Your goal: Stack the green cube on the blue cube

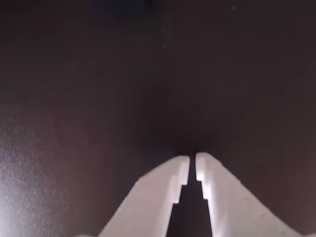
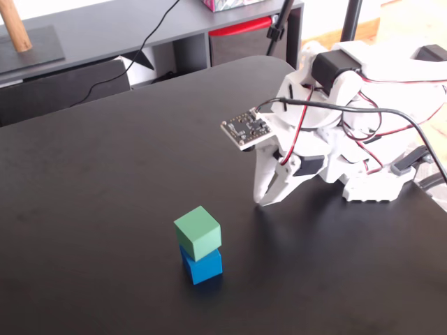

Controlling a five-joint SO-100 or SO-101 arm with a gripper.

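Observation:
In the fixed view the green cube (image 2: 198, 232) sits on top of the blue cube (image 2: 203, 265) on the black table (image 2: 105, 195), slightly turned and offset to the left of it. My white gripper (image 2: 264, 202) is to the right of and behind the stack, well apart from it, tips pointing down at the table. In the wrist view the gripper (image 1: 192, 167) is shut and empty, its fingertips almost touching over the dark tabletop. A faint blue blur shows at the wrist view's top edge (image 1: 123, 6); the green cube is not seen there.
The arm's white body with cables (image 2: 363, 132) fills the right side of the fixed view. A grey shelf (image 2: 140, 28) with a cable and a wooden stand (image 2: 14, 28) lies behind the table's far edge.

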